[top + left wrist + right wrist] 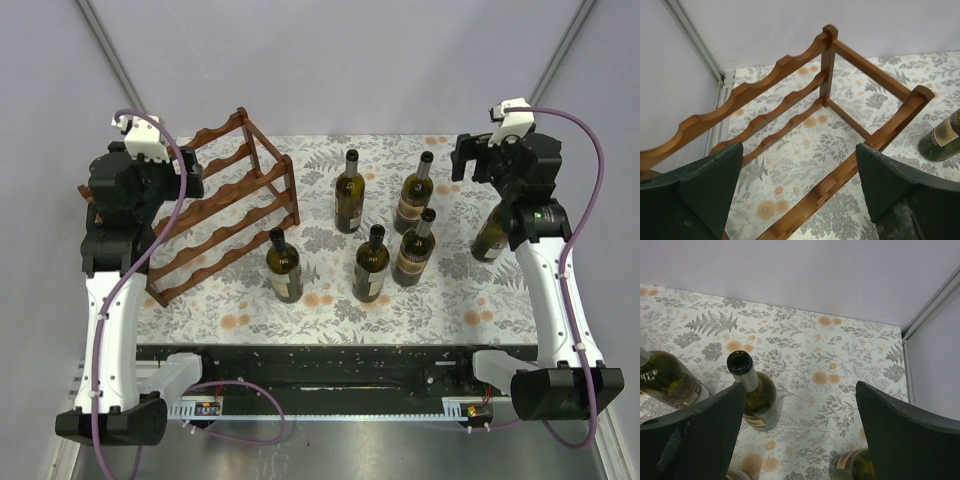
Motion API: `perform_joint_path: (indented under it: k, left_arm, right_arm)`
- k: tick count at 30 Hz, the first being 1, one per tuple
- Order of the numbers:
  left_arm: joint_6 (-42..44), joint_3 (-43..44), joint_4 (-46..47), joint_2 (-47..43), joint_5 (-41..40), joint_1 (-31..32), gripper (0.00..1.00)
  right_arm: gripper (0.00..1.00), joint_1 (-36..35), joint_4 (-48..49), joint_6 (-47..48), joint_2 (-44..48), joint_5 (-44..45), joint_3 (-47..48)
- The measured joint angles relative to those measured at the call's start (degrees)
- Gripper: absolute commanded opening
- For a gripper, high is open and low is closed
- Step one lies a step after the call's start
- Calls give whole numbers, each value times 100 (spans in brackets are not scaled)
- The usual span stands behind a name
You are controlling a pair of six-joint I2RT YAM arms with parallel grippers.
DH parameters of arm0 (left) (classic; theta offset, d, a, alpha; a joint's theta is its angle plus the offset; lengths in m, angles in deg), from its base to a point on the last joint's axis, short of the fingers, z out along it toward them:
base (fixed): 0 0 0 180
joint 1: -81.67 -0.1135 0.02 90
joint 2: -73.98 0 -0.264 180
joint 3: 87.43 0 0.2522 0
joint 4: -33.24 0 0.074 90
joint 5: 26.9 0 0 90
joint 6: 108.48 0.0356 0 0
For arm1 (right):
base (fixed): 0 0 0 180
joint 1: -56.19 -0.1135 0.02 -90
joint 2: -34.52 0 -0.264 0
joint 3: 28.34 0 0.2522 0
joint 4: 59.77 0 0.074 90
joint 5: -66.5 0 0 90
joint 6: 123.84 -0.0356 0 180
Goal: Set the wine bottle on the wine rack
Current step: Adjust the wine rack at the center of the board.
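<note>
The left hand [799,148] is held with its jaws spread wide and nothing between them, directly above the wine rack [790,105]. The right hand [800,387] is likewise spread and empty. It is poised well to the right of the rack, above a wine bottle [754,396] whose mouth is seen to be uncorked. Other bottles [371,263] are stood upright on the surface [250,300], all to the right of the rack, the nearest just beside its near end. No bottle is cradled in the rack's scalloped rails. The glass is judged heavy, rigid, slippery and breakable, so a hold around the body below the shoulder is judged safer than one at the neck. Whether the bottles are filled cannot be told.
</note>
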Motion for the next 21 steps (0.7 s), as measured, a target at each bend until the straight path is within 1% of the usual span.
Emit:
perform_joint_path:
  k: [3,6,11,16,21]
  left_arm:
    - [-63,105,-146,229,-164,0,99]
    - [-11,216,-369,474,-109,-4,99]
    - [157,741,-745,1165,625,-4,99]
    - [-24,1401,-916,2170,1150,39,97]
    - [-470,2188,-894,3316,1204,271,97]
  right_arm:
    - [99,0,-13,17,-28,-79,68]
    - [99,0,-9,48,-70,-144,98]
    - [100,0,-46,101,-138,-192,98]
    - [99,0,-48,105,-227,-254,98]
    - [100,0,-50,101,-326,-293,98]
